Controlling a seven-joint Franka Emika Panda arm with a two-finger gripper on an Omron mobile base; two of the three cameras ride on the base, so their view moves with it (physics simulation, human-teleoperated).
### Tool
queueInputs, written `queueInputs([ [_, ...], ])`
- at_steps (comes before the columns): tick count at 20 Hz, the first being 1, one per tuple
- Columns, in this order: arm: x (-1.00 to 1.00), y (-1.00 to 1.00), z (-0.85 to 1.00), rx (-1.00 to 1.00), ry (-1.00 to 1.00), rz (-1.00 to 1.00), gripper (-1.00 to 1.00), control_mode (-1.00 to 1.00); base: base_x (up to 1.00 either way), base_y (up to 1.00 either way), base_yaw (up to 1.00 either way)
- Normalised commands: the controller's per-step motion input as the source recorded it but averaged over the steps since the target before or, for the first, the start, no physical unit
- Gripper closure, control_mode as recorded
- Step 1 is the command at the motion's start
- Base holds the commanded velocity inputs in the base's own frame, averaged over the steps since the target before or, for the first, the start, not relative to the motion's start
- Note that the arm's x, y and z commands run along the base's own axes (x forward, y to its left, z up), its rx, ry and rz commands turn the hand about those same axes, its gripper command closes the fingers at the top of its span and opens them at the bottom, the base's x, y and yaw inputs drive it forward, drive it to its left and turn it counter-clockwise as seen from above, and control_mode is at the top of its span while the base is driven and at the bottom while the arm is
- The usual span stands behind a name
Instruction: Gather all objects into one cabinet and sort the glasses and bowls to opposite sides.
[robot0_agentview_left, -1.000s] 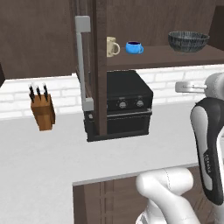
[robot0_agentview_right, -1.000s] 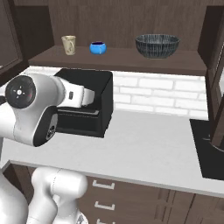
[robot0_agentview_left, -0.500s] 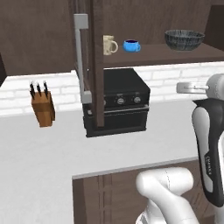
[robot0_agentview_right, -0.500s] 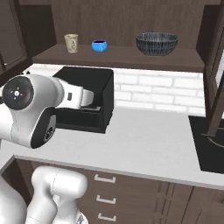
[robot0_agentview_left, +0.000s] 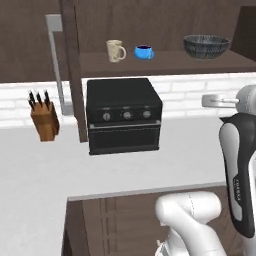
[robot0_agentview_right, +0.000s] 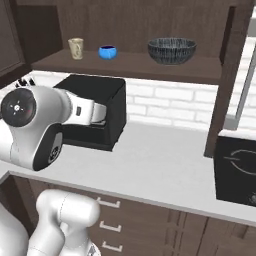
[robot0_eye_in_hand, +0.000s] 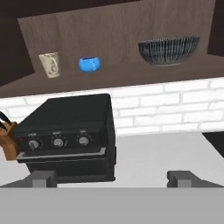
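Already my gripper (robot0_eye_in_hand: 111, 178) stands wide open and empty, aimed at the cabinet shelf (robot0_eye_in_hand: 131, 72) where the beige mug (robot0_eye_in_hand: 50, 64), blue mug (robot0_eye_in_hand: 89, 64) and ribbed bowl (robot0_eye_in_hand: 169, 49) sit in a row. Since a second ago the base has shifted, sliding the whole scene across both views.

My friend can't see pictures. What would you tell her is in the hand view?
An open cabinet shelf holds a beige mug, a small blue mug and a wide dark ribbed bowl in a row. Below it a black toaster oven with three knobs sits on a pale counter by a white brick wall. The open pincer shows at the bottom, holding nothing.
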Motion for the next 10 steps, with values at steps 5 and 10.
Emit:
queueInputs([
  [5,0.00,0.00,0.00,0.00,0.00,0.00,-1.00,1.00,-0.12,-0.26,0.25],
  [10,0.00,0.00,0.00,0.00,0.00,0.00,-1.00,1.00,-0.38,0.12,0.58],
])
